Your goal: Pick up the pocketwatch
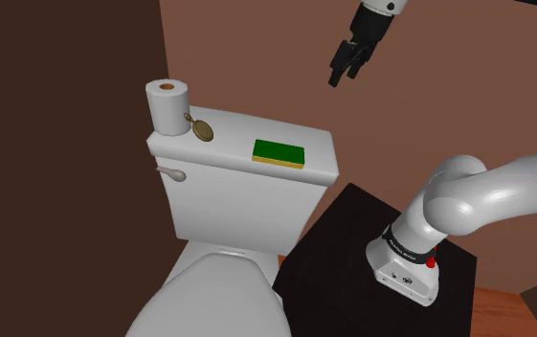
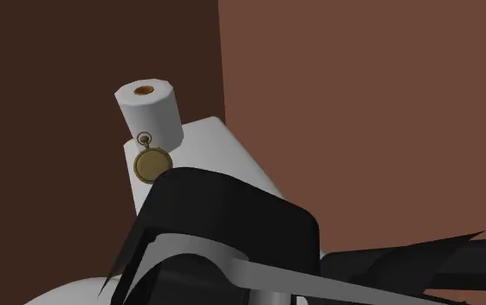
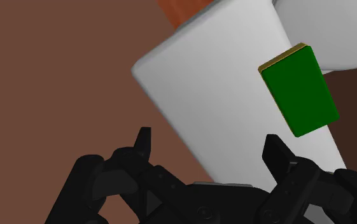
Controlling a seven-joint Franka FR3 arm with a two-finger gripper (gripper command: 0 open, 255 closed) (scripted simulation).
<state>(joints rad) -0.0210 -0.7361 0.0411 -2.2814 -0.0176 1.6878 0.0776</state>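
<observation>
A brass pocketwatch (image 1: 202,130) lies on the white toilet tank lid (image 1: 237,144), right beside an upright toilet paper roll (image 1: 167,103) at the lid's end on the shoulder view's left. The second exterior view has the pocketwatch (image 2: 152,163) in front of the roll (image 2: 149,111). My black gripper (image 1: 344,71) hangs high above the lid's other end, well off to the right of the watch, open and holding nothing. Seen from the wrist, the gripper (image 3: 212,149) has its fingers apart over the lid's edge (image 3: 215,95).
A green sponge with a yellow base (image 1: 279,152) lies mid-lid between the watch and the gripper's side. The flush handle (image 1: 171,173) sticks out of the tank front. Below are the toilet seat (image 1: 204,292) and my dark stand (image 1: 352,249). Brown walls close in behind.
</observation>
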